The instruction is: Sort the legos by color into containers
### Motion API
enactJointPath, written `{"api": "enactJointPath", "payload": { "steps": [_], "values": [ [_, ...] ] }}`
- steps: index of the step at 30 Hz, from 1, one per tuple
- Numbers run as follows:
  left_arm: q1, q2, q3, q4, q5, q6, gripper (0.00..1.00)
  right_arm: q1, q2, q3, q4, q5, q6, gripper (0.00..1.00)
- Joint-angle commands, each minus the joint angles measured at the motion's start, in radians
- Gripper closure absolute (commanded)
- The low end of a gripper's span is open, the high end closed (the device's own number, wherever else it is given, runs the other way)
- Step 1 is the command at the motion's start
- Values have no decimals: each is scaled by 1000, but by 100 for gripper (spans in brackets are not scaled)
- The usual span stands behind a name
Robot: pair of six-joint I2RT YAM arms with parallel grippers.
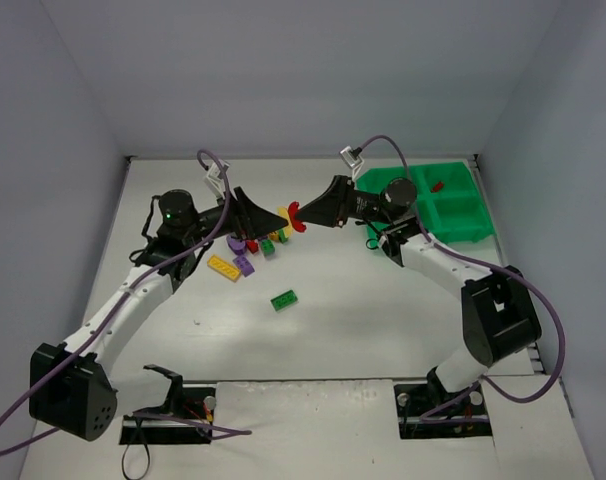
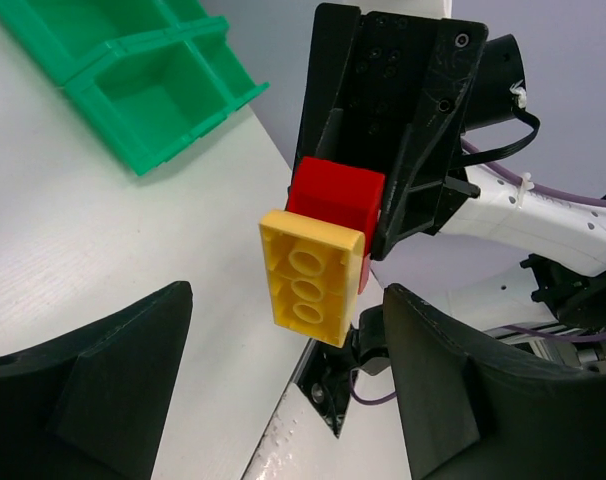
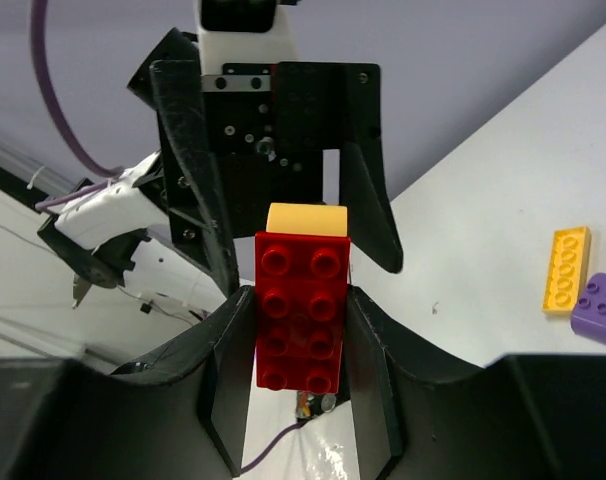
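Right claw [image 3: 299, 340]: clamped on red brick [image 3: 301, 300], held in air over table [image 1: 383, 320], well short of green tray [image 1: 463, 236]. Yellow brick [image 2: 311, 275] stuck on red one.

Left claw [image 2: 283, 395]: jaws apart, either side of yellow brick, no contact.

Step, by look: split joined pair before sorting.

Next move calls for: left jaws square on yellow sides, firm pinch, pull off; right grip must not slip.

Count:
- one tray, one red piece [image 1: 438, 185] inside
- loose: one yellow plate [image 1: 224, 268], two purple bricks [image 1: 243, 264], one lone green brick [image 1: 284, 299]
- red-green cluster [image 1: 266, 245]: too jumbled to count

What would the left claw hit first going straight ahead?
Probably the yellow brick, stuck on the red brick that the right claw holds; depth is unclear.
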State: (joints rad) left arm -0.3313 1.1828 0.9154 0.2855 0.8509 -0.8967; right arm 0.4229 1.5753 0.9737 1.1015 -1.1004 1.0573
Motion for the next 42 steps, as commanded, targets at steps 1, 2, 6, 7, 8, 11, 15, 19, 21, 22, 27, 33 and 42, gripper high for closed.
{"api": "enactJointPath", "payload": {
  "steps": [1, 2, 6, 7, 8, 11, 15, 19, 21, 22, 27, 33, 42],
  "values": [
    [8, 1, 43, 141, 60, -19, 29, -4, -1, 11, 224, -53, 90, 100],
    [8, 5, 45, 142, 65, -18, 29, -3, 2, 16, 227, -58, 95, 100],
    [8, 12, 57, 156, 71, -25, 30, -3, 3, 23, 218, -62, 92, 100],
    [8, 11, 56, 162, 74, -28, 31, -3, 3, 23, 218, -62, 92, 100],
    [6, 11, 54, 182, 77, -33, 34, -3, 5, 25, 218, -64, 92, 100],
    [8, 6, 50, 198, 83, -44, 37, -3, 8, 22, 218, -62, 92, 100],
    [8, 5, 48, 205, 85, -44, 40, -3, 11, 23, 224, -62, 95, 100],
    [6, 5, 46, 210, 88, -45, 41, -3, 17, 25, 232, -59, 102, 100],
    [5, 6, 45, 210, 86, -45, 44, -3, 18, 26, 245, -58, 109, 100],
    [6, 6, 43, 210, 85, -44, 45, -3, 20, 26, 248, -58, 116, 100],
    [6, 12, 42, 211, 80, -48, 52, -1, 25, 28, 273, -58, 133, 100],
    [0, 18, 50, 218, 74, -51, 53, 2, 23, 25, 274, -59, 136, 100],
    [-9, 28, 50, 210, 71, -48, 55, 2, 23, 26, 276, -56, 135, 100]
  ]
}}
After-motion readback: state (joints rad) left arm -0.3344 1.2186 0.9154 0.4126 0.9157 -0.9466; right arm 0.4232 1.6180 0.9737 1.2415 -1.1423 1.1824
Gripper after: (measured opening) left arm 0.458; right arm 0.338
